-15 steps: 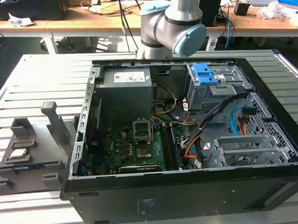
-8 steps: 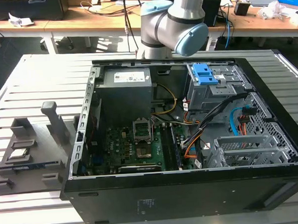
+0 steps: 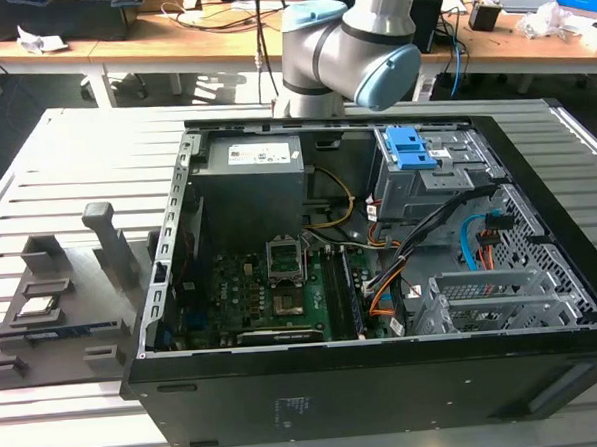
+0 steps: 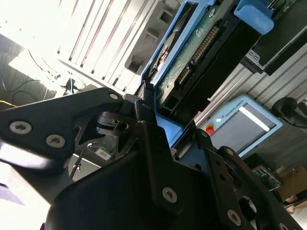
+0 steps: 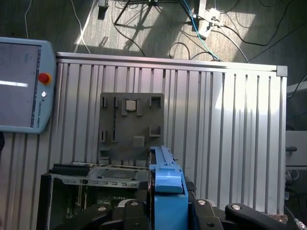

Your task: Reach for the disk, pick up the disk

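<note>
Disk [image 4: 192, 52] clamped in the gripper [image 4: 170, 120], black fingers [image 4: 148, 129] closed against its bright blue side rails, one on each side. In the second wrist view, green circuit-board face turned to the camera, a row of connector pins along it. In the first wrist view, same disk [image 5: 163, 167] seen edge-on as a blue rail standing out of the gripper [image 5: 165, 207]. Held in the air, well apart from the slatted metal table [image 5: 230, 120], touching nothing but the fingers. Far behind it on the table, a grey fixture plate [image 5: 132, 124] with small parts in its pockets, and near that the open computer case [image 5: 67, 191]. Teach pendant [image 5: 21, 86] with a red button at the table's edge. In the exterior view, grey-and-blue arm [image 3: 349, 41] rising behind the computer case [image 3: 387, 389], a blue bracket [image 3: 412, 147] seated in the drive cage, fixture plate [image 3: 61, 286] just beside the case on the exterior view's left.
</note>
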You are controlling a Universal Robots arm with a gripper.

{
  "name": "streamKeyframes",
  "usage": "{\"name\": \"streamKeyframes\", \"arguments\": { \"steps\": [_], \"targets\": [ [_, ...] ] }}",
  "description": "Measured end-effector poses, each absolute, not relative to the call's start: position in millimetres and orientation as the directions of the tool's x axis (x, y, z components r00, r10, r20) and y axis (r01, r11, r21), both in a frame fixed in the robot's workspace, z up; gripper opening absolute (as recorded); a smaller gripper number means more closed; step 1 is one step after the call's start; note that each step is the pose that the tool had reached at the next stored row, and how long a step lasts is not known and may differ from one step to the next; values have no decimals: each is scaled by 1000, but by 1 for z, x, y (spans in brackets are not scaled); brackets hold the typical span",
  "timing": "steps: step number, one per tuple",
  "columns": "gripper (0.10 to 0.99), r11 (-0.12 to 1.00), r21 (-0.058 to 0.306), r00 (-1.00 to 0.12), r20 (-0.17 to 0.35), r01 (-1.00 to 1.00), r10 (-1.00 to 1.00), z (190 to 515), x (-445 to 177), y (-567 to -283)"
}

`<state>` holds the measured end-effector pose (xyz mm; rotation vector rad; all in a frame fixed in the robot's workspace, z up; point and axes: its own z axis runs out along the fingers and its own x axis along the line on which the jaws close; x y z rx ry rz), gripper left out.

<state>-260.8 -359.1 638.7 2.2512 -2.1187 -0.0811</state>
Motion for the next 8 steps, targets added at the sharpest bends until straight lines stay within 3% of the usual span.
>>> {"name": "streamKeyframes", "arguments": {
  "steps": [8],
  "targets": [
    [369, -61, 74, 60, -9, -995, -998, 629, -243, -359]
  ]
}}
